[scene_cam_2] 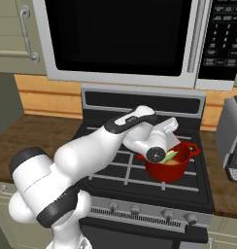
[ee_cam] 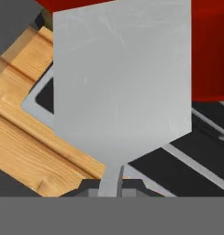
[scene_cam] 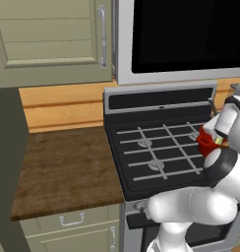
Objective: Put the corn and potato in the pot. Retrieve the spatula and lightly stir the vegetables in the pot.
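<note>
Hand view: claw (ee_cam: 109,190) clamped on spatula (ee_cam: 123,82), blade beside pot (ee_cam: 210,55) rim.

Black stove (scene_cam: 156,152) with grey grates in front of me, microwave (scene_cam_2: 120,39) above it. Wood tabletop (scene_cam: 68,167) to my left, coffee machine at right, cabinet (scene_cam: 48,39) upper left.
</note>
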### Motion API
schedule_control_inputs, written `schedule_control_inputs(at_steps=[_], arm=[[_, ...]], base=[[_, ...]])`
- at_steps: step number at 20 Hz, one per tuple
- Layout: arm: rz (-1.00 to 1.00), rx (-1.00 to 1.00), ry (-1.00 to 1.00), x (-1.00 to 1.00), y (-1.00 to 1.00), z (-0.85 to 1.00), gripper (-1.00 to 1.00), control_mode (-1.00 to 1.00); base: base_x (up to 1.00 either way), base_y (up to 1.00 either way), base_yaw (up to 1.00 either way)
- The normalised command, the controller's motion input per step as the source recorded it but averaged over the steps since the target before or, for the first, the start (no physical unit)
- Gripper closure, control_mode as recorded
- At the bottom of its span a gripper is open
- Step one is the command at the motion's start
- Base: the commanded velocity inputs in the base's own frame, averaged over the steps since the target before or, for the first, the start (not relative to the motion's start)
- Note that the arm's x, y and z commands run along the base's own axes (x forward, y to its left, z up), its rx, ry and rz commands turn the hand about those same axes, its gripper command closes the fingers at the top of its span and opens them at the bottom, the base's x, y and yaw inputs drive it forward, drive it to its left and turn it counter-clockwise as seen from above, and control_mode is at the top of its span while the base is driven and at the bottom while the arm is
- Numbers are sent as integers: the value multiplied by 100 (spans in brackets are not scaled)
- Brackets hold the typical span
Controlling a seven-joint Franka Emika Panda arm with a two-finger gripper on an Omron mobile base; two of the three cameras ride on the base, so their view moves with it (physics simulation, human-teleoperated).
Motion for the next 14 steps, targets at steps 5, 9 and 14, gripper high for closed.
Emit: schedule_control_inputs(at_steps=[5,9,14], arm=[[10,-19,0,24,19,-37,100,-100],[7,-15,0,5,10,-53,100,-100],[5,-7,0,0,0,-37,100,-100]], base=[[0,0,0],[0,0,0],[0,0,0]])
